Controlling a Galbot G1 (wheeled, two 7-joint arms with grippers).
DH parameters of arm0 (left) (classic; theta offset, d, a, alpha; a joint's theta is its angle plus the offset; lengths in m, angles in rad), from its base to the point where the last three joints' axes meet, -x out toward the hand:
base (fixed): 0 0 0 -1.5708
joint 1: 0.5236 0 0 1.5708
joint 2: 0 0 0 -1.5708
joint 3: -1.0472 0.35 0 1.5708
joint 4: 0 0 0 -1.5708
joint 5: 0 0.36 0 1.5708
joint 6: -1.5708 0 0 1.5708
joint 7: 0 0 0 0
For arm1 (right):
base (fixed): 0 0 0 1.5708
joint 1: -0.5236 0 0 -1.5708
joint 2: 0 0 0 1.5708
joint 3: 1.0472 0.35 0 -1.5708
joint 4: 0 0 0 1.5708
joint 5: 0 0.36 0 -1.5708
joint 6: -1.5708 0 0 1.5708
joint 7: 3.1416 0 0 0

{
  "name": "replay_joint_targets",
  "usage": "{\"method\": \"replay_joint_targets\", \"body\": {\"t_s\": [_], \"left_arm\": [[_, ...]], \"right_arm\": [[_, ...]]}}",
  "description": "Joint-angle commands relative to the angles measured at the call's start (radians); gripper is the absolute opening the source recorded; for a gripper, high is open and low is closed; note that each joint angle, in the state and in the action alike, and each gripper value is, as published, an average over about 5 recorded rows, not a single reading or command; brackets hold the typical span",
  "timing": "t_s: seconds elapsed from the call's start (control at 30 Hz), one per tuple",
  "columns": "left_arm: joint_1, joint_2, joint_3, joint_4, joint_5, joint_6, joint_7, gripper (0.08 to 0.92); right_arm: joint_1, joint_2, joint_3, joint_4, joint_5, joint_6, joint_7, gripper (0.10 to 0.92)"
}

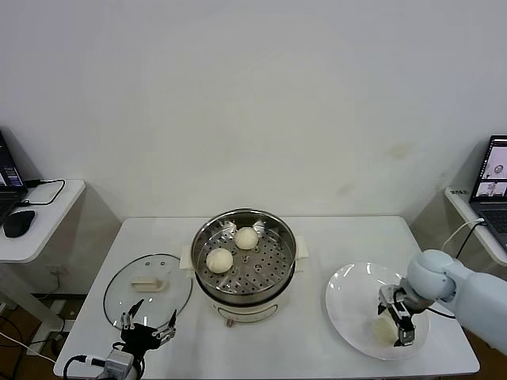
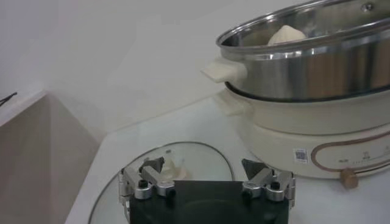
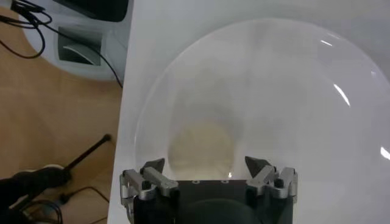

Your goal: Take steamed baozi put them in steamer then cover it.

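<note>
The steel steamer [image 1: 244, 261] stands mid-table on its cream base and holds two baozi [image 1: 219, 260] [image 1: 246, 237] on the perforated tray. It also shows in the left wrist view [image 2: 317, 73]. A third baozi [image 1: 383, 330] lies on the white plate [image 1: 348, 301] at the right. My right gripper [image 1: 398, 317] is open just above that baozi [image 3: 201, 149], its fingers on either side. The glass cover [image 1: 148, 283] lies flat on the table at the left. My left gripper [image 1: 147, 328] is open and empty at the table's front edge, by the cover [image 2: 183, 167].
A side table with a mouse [image 1: 19, 223] and cables stands at the far left. A laptop [image 1: 493, 178] sits on another table at the far right. The plate lies close to the table's right front edge.
</note>
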Motion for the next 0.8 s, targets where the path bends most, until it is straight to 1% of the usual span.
{"method": "replay_joint_targets", "body": {"t_s": [0.03,0.27,0.37,0.53,0.63,0.8], "left_arm": [[0.000,0.001,0.001,0.002,0.001,0.000,0.000,0.823],[-0.001,0.000,0.001,0.004,0.000,0.000,0.000,0.823],[0.000,0.000,0.002,0.005,0.001,0.000,0.000,0.823],[-0.002,-0.001,0.002,0.005,0.001,0.000,0.000,0.823],[-0.002,-0.002,0.003,0.004,0.001,0.000,0.000,0.823],[-0.003,-0.003,0.003,0.002,0.000,-0.001,-0.001,0.823]], "right_arm": [[-0.027,0.001,0.012,0.000,-0.006,-0.004,0.015,0.823],[-0.029,0.005,0.014,-0.005,-0.009,-0.011,0.030,0.823],[-0.031,0.006,0.015,-0.007,-0.008,-0.015,0.039,0.808],[-0.030,0.004,0.019,-0.008,-0.006,-0.015,0.039,0.712],[-0.029,-0.002,0.030,-0.004,-0.001,-0.015,0.035,0.671],[0.024,-0.022,0.040,0.013,0.031,-0.015,0.021,0.632]]}}
